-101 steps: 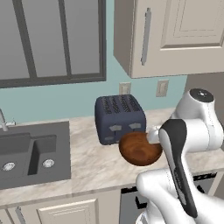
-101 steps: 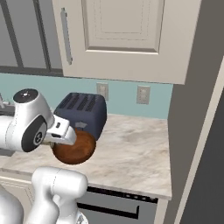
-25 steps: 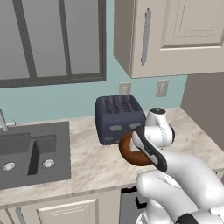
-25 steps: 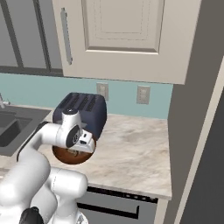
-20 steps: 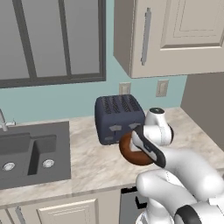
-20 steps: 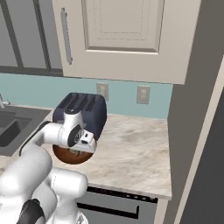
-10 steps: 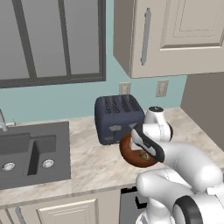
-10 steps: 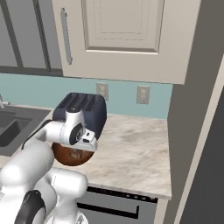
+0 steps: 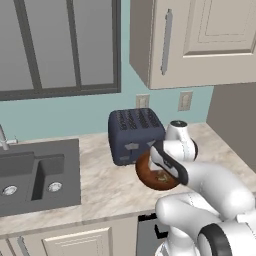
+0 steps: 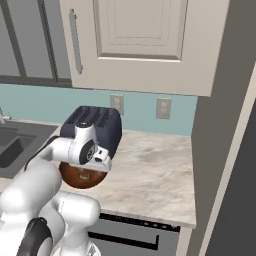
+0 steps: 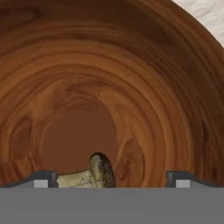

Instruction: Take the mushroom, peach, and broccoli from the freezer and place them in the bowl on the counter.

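The claw (image 11: pixel 109 177) hangs spread wide inside the bowl (image 11: pixel 144 96), gripping nothing; the mushroom (image 11: pixel 89 173) lies on its side between the tips. Risk-wise, pulling out crooked could clip it or nudge the bowl toward the counter (image 9: pixel 100 185) edge, right by the toaster (image 9: pixel 135 135).

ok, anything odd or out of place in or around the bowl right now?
Nothing stands out. The mushroom lies on its side inside the bowl, between the open end effector tips. The bowl sits upright on the counter by the toaster; no spills.
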